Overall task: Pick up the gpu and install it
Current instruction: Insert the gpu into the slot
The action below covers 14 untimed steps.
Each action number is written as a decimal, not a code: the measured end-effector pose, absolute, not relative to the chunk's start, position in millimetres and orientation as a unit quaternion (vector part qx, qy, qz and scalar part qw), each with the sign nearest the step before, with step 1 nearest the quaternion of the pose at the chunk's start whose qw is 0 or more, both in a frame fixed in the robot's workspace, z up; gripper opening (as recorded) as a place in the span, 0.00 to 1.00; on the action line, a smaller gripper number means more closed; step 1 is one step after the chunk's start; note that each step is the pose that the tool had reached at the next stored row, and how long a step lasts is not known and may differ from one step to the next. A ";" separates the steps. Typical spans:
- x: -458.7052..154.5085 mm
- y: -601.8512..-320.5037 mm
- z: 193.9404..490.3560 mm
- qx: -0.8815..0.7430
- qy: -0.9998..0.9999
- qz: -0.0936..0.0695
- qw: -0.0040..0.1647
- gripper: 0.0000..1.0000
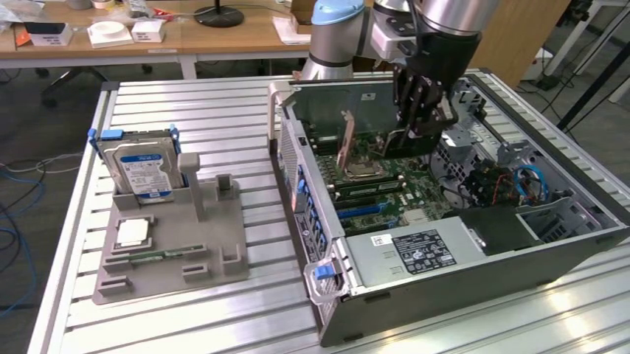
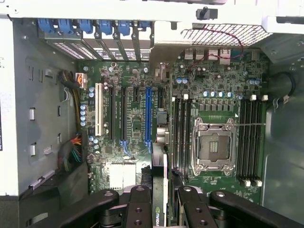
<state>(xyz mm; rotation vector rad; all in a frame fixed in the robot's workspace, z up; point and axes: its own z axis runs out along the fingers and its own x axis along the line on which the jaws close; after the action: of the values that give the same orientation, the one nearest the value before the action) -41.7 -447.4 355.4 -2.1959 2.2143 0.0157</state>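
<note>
Wrist view: the gripper, 2 black jointed fingers, clamps the thin flat gpu (seen edge-on) over the green motherboard.

The table is ribbed shiny aluminium, the tool matt black.

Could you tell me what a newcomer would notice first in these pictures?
The open computer case on the exterior view's right draws the eye first, with the gripper poised over its motherboard, shut on the gpu held edge-on. On the exterior view's left, a hard drive with a blue-white label stands upright in a grey holder.
</note>
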 end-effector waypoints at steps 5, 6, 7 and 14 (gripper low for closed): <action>-41.8 -448.9 351.6 -0.698 0.716 0.005 0.011 0.26; -41.8 -449.1 350.7 -0.697 0.717 0.005 0.011 0.26; -41.9 -449.4 349.8 -0.695 0.719 0.005 0.011 0.26; -42.3 -451.1 345.2 -0.681 0.732 0.005 0.011 0.26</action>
<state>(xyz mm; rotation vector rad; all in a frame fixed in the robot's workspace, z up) -42.3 -451.1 345.2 -2.1241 2.2834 0.0143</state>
